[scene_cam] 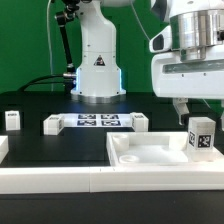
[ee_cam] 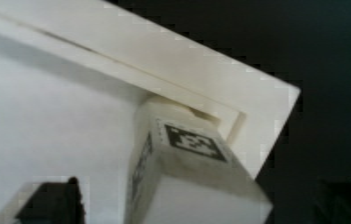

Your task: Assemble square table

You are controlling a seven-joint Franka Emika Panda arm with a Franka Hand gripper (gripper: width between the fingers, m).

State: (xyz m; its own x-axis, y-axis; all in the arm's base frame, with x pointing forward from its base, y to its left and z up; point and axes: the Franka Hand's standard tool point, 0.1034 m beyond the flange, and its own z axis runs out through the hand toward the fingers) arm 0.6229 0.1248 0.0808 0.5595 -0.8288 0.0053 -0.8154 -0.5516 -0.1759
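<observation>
i see the gripper (scene_cam: 197, 110) at the exterior view's right, hanging just above the upright leg (scene_cam: 200, 137). jaws stand apart. in the wrist view the dark fingertips (ee_cam: 47, 202) sit wide on either side of the upright leg (ee_cam: 193, 160), with a gap visible on the clearer side. nothing is clamped. one fingertip is mostly cut off by the frame edge, so the gap on that side is probable, not certain.

the upright leg stands at a corner of the tabletop (scene_cam: 150, 158), inside the raised rim. its tag faces the exterior camera. in the wrist view it sits tight into the corner of the tabletop (ee_cam: 47, 110), seemingly touching the rim.

the tabletop lies flat, rim up, on the black surface (scene_cam: 40, 140) at the exterior view's lower right.

three more legs lie loose on the black surface, well apart from the gripper:
- the far leg (scene_cam: 12, 120) is near the exterior view's left edge.
- the second leg (scene_cam: 52, 124) is just beside the marker board (scene_cam: 95, 121), at the end toward the exterior view's left.
- the third leg (scene_cam: 140, 122) is just beside the board's other end.

the arm's base (scene_cam: 97, 65) stands behind the marker board. the white rail (scene_cam: 50, 180) runs along the near edge of the black surface, just in front of the tabletop.
</observation>
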